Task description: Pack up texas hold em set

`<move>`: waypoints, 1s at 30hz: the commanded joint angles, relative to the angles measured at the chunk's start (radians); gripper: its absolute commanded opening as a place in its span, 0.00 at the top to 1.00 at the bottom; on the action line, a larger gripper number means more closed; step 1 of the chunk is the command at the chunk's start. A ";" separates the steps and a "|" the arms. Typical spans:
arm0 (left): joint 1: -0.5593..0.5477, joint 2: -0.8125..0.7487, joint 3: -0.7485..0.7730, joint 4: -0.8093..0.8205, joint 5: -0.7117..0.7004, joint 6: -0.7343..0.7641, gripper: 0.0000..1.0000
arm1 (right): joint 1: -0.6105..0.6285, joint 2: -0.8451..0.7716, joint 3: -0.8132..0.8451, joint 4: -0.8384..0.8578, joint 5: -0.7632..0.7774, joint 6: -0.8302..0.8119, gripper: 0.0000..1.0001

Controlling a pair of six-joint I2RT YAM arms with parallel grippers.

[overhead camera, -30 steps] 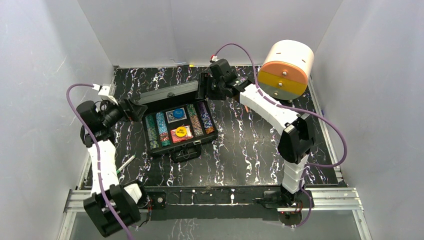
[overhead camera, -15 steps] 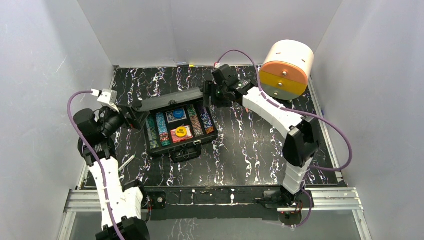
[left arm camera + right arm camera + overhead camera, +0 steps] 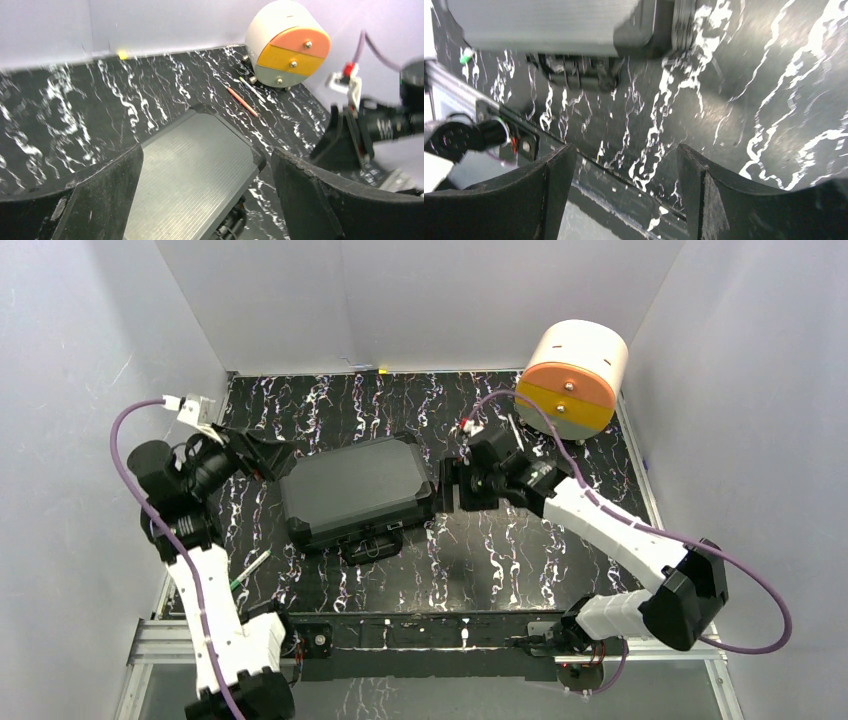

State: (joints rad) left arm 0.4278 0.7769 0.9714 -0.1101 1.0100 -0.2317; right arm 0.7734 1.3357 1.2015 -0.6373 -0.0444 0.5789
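Case [image 3: 358, 485] lay shut in the middle of the table [image 3: 500, 540], its lid hiding the contents and its handle [image 3: 368, 548] toward the arms. The left gripper [image 3: 283, 458] gaped empty at its far-left corner. The right gripper [image 3: 447, 485] was spread empty beside its right end; contact was unclear.

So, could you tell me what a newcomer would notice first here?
The black case lies in the middle with its lid down, the left gripper at its far-left corner and the right gripper at its right end, both open and empty. A big white-and-orange cylinder stands in the far-right corner.
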 commanded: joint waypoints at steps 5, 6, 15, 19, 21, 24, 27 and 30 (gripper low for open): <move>-0.025 0.151 -0.131 -0.022 -0.224 -0.330 0.06 | 0.134 -0.042 -0.323 0.535 -0.159 0.231 0.11; -0.045 0.157 -0.147 -0.046 -0.280 -0.363 0.07 | 0.157 -0.027 -0.345 0.590 -0.143 0.258 0.10; -0.334 0.205 -0.281 -0.112 -0.583 -0.375 0.02 | 0.295 0.209 -0.404 1.033 -0.095 0.466 0.05; -0.357 0.255 -0.288 -0.183 -0.664 -0.385 0.22 | 0.317 0.295 -0.369 1.069 -0.089 0.477 0.05; -0.365 0.275 -0.300 -0.205 -0.693 -0.393 0.33 | 0.326 0.333 -0.356 1.072 -0.084 0.488 0.05; -0.378 0.301 -0.315 -0.240 -0.735 -0.392 0.40 | 0.336 0.384 -0.352 1.109 -0.087 0.502 0.07; -0.389 0.312 -0.321 -0.283 -0.787 -0.371 0.45 | 0.344 0.434 -0.349 1.177 -0.103 0.485 0.12; -0.390 0.313 -0.334 -0.302 -0.813 -0.349 0.47 | 0.346 0.464 -0.334 1.206 -0.102 0.466 0.18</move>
State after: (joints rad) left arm 0.0452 1.0588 0.6910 -0.2668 0.3092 -0.6216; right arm 1.1095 1.7672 0.8238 0.4549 -0.1356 1.0504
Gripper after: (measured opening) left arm 0.541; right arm 0.853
